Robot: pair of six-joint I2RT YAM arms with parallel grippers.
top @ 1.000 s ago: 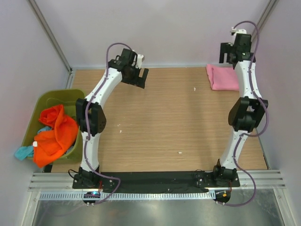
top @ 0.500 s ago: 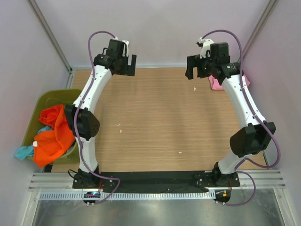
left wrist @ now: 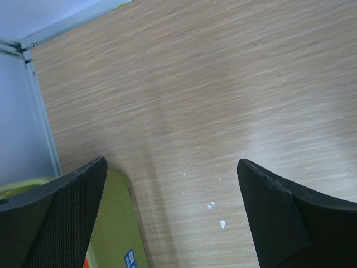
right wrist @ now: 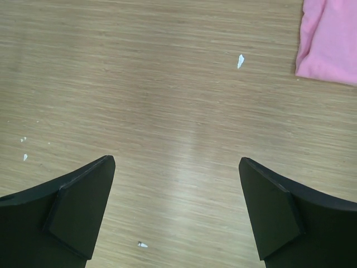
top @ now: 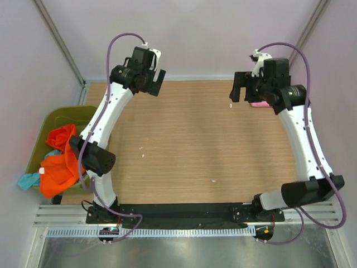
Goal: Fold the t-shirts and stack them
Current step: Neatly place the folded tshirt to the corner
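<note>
A folded pink t-shirt (right wrist: 330, 39) lies at the table's back right; in the top view (top: 257, 104) my right arm hides most of it. Orange t-shirts (top: 62, 162) and a teal one (top: 25, 180) are heaped in the green bin (top: 89, 115) at the left. My left gripper (top: 152, 84) is open and empty, raised high over the back left of the table. In its wrist view (left wrist: 172, 192) the bin's corner (left wrist: 120, 229) shows. My right gripper (top: 241, 89) is open and empty, raised over the back right, left of the pink shirt; its wrist view (right wrist: 177, 190) shows bare wood below.
The wooden table (top: 195, 145) has small white flecks (top: 212, 181) on it. Pale lavender walls and metal posts (top: 58, 42) close in the back and sides. The arm bases stand on the black rail (top: 184, 212) at the near edge.
Both arms have risen and swung. The right gripper moved left off the pink shirt's corner, then a little back to the right. The left gripper moved left and up, and now points toward the table's middle.
</note>
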